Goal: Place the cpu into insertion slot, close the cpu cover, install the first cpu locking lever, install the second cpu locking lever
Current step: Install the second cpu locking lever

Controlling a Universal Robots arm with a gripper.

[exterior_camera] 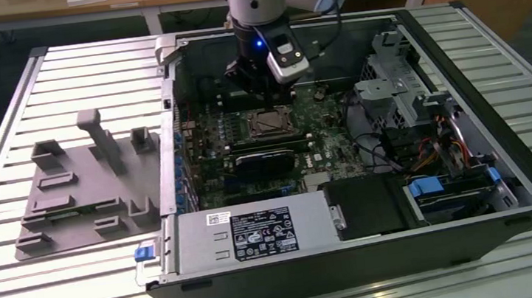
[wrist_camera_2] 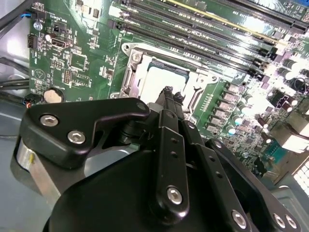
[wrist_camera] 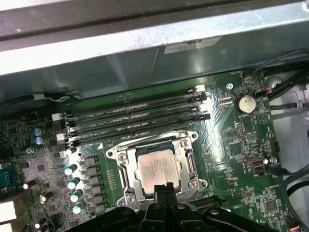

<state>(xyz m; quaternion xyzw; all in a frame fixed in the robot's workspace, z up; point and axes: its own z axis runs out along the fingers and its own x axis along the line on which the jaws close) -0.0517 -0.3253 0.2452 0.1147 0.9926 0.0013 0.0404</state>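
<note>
The cpu [wrist_camera: 155,164], a pale silver-grey square chip, lies flat in the insertion slot [wrist_camera_2: 129,72] on the green board, inside the open computer case. The cpu cover [wrist_camera: 189,161], a thin silvery frame, lies flat around the chip, whose face shows through its window. My gripper [wrist_camera: 164,187] hangs just above the chip's edge with its two dark fingers pressed together and nothing held between them. In the second wrist view the gripper [wrist_camera_2: 169,94] tip points at the cpu [wrist_camera_2: 157,79]. In the exterior view the gripper [exterior_camera: 258,98] stands over the cpu [exterior_camera: 271,122].
Long black memory slots [wrist_camera: 135,113] run beside the socket. A black block [exterior_camera: 262,163] sits just in front of it, and a power supply [exterior_camera: 255,235] further forward. Drive cages and cables [exterior_camera: 399,98] crowd the exterior view's right. A grey fixture [exterior_camera: 83,190] lies outside the case.
</note>
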